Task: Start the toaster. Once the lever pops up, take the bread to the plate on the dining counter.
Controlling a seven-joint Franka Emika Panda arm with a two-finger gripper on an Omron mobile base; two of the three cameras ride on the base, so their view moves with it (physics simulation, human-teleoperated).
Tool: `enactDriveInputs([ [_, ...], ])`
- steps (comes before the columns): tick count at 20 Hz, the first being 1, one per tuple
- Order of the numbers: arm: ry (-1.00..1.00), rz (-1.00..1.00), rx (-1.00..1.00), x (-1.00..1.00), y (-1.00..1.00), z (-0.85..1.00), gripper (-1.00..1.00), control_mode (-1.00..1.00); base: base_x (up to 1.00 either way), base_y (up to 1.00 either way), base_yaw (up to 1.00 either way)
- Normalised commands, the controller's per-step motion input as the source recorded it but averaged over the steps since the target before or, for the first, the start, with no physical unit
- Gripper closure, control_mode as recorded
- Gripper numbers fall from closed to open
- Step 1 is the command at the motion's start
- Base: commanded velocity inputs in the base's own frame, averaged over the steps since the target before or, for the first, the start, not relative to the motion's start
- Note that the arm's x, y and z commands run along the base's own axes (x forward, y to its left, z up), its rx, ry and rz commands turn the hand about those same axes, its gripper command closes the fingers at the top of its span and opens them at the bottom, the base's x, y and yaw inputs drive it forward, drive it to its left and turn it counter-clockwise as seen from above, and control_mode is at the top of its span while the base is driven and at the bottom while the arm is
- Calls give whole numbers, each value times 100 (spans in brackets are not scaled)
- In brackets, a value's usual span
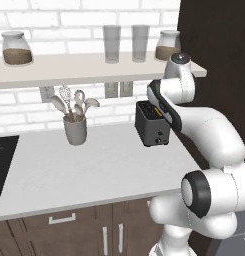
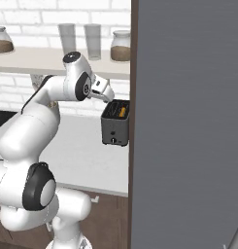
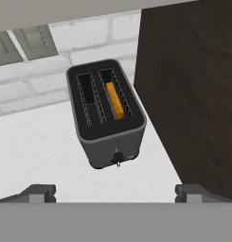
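- Left base view: white worktop (image 1: 94, 165) under brick wall; toaster (image 1: 151, 125) at its right end, grey utensil cup (image 1: 75, 130) left of toaster.
- Right base view: gripper (image 2: 110, 98) just above toaster, clear of it.
- Hand view: bread (image 3: 114, 100) standing in toaster's right slot; finger tips (image 3: 41, 191) spread wide, holding nothing.

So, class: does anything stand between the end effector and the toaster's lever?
Nothing visible does. The open end effector hangs above and in front of the toaster, with bare worktop below. The lever faces it; the bread sits in one slot.
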Motion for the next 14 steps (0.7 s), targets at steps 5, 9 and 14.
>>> enactDriveInputs([
  [5, 0, 0, 0, 0, 0, 0, -100, -100, 0, 0, 0],
  [9, 0, 0, 0, 0, 0, 0, -100, -100, 0, 0, 0],
  [14, 0, 0, 0, 0, 0, 0, -100, -100, 0, 0, 0],
])
